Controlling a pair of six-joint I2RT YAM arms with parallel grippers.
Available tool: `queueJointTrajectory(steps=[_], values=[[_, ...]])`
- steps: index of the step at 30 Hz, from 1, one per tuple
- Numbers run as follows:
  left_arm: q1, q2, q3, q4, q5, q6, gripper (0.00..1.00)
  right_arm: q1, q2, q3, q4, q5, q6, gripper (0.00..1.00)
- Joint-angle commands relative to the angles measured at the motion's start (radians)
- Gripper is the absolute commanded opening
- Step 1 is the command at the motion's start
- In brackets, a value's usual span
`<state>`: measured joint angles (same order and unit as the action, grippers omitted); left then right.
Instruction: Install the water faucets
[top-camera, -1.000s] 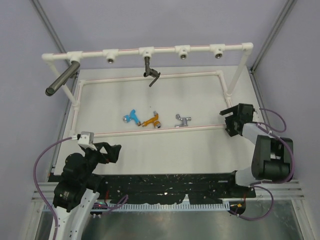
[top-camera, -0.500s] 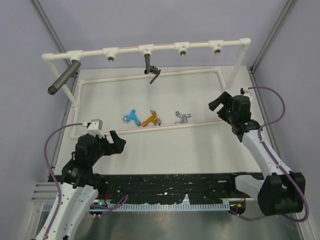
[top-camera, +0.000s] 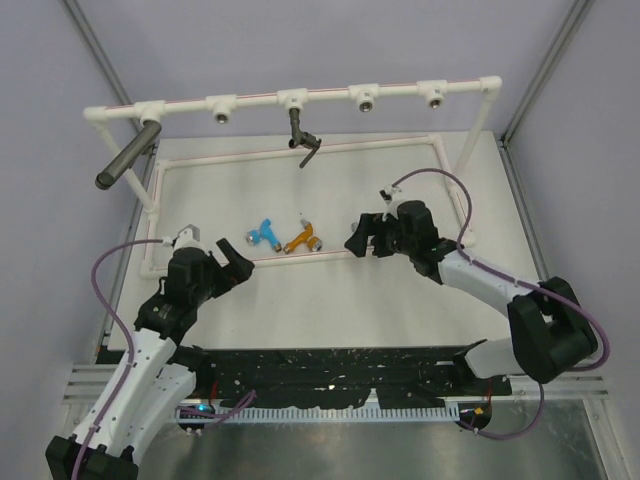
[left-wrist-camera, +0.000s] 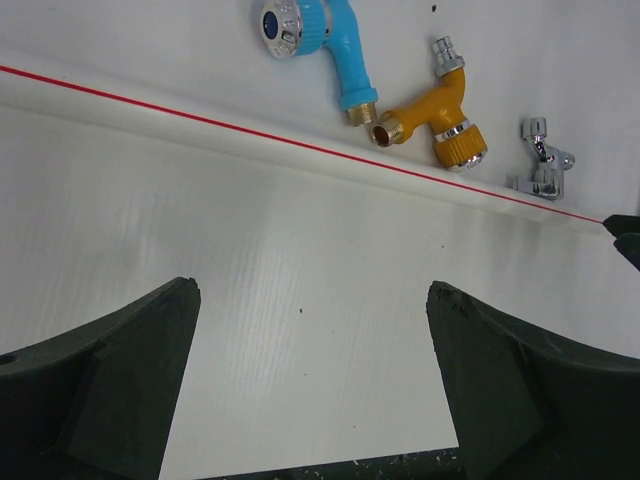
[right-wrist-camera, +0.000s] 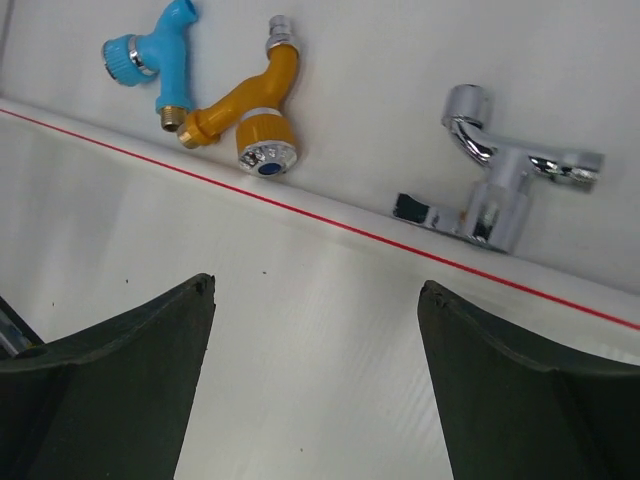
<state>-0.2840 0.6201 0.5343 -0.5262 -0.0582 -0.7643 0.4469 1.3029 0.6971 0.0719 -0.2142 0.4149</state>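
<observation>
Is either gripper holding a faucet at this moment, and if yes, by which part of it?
Nothing is held. The left gripper and right gripper are both open and empty; the blue faucet, orange faucet and silver faucet lie free ahead of them.

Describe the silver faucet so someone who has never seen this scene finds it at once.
Find the white pipe frame lying flat; just inside its near rail three small faucets lie in a row. From the arms' side the silver faucet is rightmost, just ahead of the open right gripper. It alone is bare chrome; its neighbours are the orange faucet and the blue faucet.
</observation>
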Motion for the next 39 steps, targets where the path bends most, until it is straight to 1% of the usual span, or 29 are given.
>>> queueJointTrajectory(steps=[1, 5, 6, 7, 13, 18, 22, 25, 29, 31, 32, 33, 34, 35, 36, 39], values=[[-0.001, 0.055, 0.033, 0.063, 0.027, -0.072, 1.00, 0.084, 0.139, 0.120, 0.170, -0.122, -0.123, 0.85], [-0.001, 0.064, 0.035, 0.014, 0.055, -0.067, 1.00, 0.154, 0.289, 0.188, 0.212, -0.114, -0.172, 0.82], [-0.001, 0.064, 0.036, 0.005, 0.054, -0.066, 0.99, 0.160, 0.332, 0.215, 0.218, -0.119, -0.182, 0.80], [-0.001, 0.063, 0.035, -0.007, 0.085, -0.064, 1.00, 0.173, 0.358, 0.226, 0.221, -0.125, -0.194, 0.79], [-0.001, 0.049, 0.046, -0.073, 0.093, -0.033, 1.00, 0.202, 0.528, 0.332, 0.197, -0.091, -0.252, 0.78], [-0.003, 0.014, 0.049, -0.119, 0.101, -0.010, 1.00, 0.219, 0.605, 0.393, 0.174, -0.044, -0.258, 0.78], [-0.001, -0.010, 0.050, -0.155, 0.118, 0.002, 0.99, 0.219, 0.645, 0.401, 0.181, -0.030, -0.249, 0.77], [-0.001, -0.020, 0.049, -0.181, 0.104, 0.006, 1.00, 0.220, 0.668, 0.406, 0.183, -0.016, -0.257, 0.76], [-0.001, -0.028, 0.044, -0.195, 0.080, -0.001, 1.00, 0.220, 0.691, 0.412, 0.177, 0.002, -0.280, 0.68], [-0.001, -0.030, 0.043, -0.170, 0.099, 0.003, 1.00, 0.220, 0.690, 0.407, 0.180, 0.010, -0.288, 0.61], [-0.001, -0.025, 0.044, -0.153, 0.112, 0.010, 1.00, 0.220, 0.687, 0.406, 0.184, 0.012, -0.291, 0.54], [-0.001, -0.022, 0.044, -0.134, 0.122, 0.011, 1.00, 0.219, 0.684, 0.401, 0.187, 0.013, -0.291, 0.50], [-0.003, -0.013, 0.046, -0.118, 0.127, 0.013, 1.00, 0.220, 0.674, 0.398, 0.195, 0.010, -0.286, 0.43], [-0.001, -0.005, 0.050, -0.100, 0.132, 0.017, 1.00, 0.220, 0.670, 0.394, 0.200, 0.007, -0.283, 0.41], [-0.001, 0.007, 0.055, -0.080, 0.142, 0.029, 1.00, 0.220, 0.653, 0.389, 0.213, 0.001, -0.274, 0.35], [-0.001, 0.055, 0.082, -0.011, 0.185, 0.080, 1.00, 0.220, 0.607, 0.363, 0.262, 0.001, -0.246, 0.30]])
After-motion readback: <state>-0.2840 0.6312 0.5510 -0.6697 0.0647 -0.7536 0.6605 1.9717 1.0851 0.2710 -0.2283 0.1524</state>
